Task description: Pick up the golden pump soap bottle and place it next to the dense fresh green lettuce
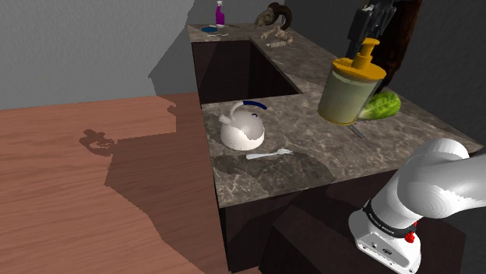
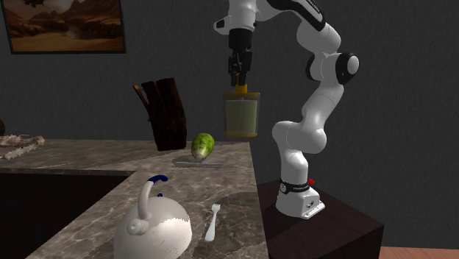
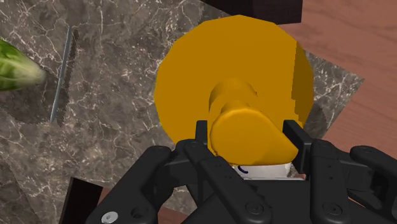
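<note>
The soap bottle (image 1: 348,93) has a pale greenish body and a golden cap and pump. It hangs in the air above the marble counter, close to the green lettuce (image 1: 381,106). My black gripper (image 1: 369,35) is shut on the golden pump head (image 3: 245,130), which the fingers clasp from both sides. In the second exterior view the bottle (image 2: 241,114) hangs under the gripper (image 2: 240,79), above and to the right of the lettuce (image 2: 202,145). The lettuce (image 3: 16,67) lies on the counter beyond a thin grey knife (image 3: 60,79).
A white kettle (image 1: 242,127) with a blue handle and a white fork (image 1: 269,154) lie on the counter (image 1: 311,167) near the sink basin (image 1: 241,70). A dark knife block (image 2: 165,110) stands behind the lettuce. A purple spray bottle (image 1: 220,13) stands far back.
</note>
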Available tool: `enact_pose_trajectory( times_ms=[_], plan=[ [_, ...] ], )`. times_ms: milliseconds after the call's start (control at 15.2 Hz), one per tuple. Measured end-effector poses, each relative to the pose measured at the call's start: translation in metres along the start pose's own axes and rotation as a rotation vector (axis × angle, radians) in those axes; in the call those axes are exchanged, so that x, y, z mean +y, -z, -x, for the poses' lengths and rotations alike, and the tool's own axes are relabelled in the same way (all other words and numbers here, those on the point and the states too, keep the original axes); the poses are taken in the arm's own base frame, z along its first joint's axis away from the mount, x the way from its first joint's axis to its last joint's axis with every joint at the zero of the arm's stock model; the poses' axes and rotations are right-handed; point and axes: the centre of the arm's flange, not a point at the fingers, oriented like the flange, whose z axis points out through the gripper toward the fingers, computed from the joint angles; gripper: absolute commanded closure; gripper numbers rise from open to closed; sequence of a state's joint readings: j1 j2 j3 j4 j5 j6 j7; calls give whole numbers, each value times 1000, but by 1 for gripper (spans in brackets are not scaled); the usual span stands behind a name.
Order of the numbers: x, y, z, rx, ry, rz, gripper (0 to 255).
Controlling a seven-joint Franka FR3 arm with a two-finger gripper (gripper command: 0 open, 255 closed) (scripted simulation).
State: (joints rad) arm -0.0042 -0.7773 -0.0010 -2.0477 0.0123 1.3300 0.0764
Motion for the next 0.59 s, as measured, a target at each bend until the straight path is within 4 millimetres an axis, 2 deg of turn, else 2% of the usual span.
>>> enact_pose_trajectory(
  times_ms=[330,462,594],
  plan=[
    [0,27,-1,0,0,0,255],
    [14,29,3,0,-1,0,255],
    [40,27,8,0,-1,0,255]
  ],
)
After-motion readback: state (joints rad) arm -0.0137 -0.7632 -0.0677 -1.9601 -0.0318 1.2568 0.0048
